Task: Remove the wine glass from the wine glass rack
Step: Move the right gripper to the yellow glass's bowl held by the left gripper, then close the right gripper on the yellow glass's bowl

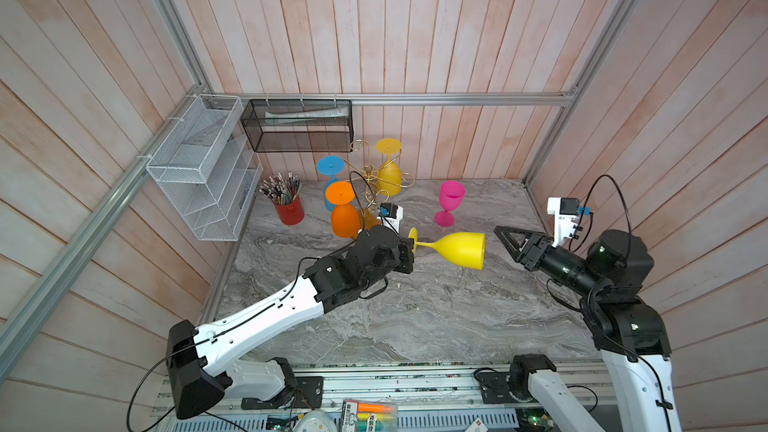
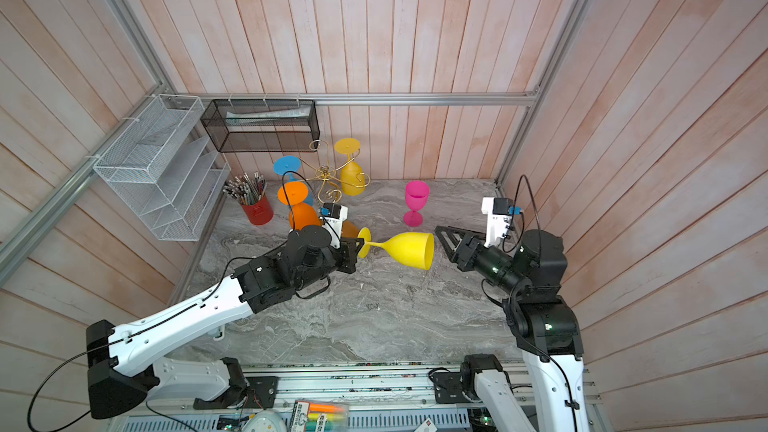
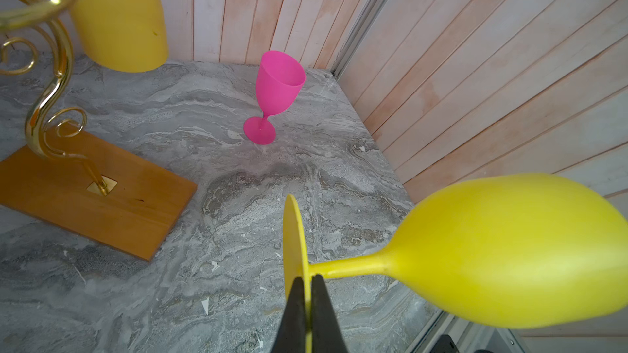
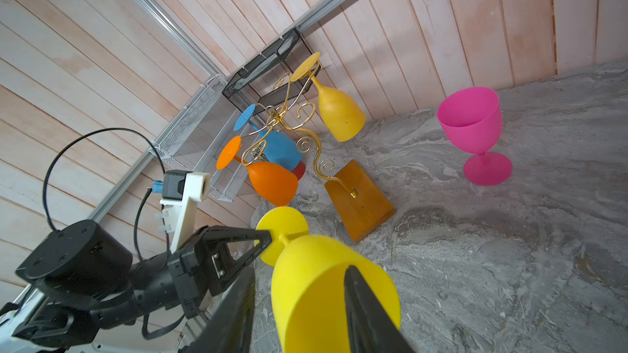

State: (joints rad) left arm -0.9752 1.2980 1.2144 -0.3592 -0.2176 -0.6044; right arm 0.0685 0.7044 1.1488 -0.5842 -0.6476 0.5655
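The left gripper [image 3: 307, 280] is pinching the foot of the bright yellow wine glass [image 1: 461, 249], holding it sideways above the marble tabletop [image 1: 415, 317], clear of the wine glass rack [image 4: 360, 205] standing farther back. The right gripper [image 1: 500, 234] is hovering with jaws apart just beside the bowl's mouth.
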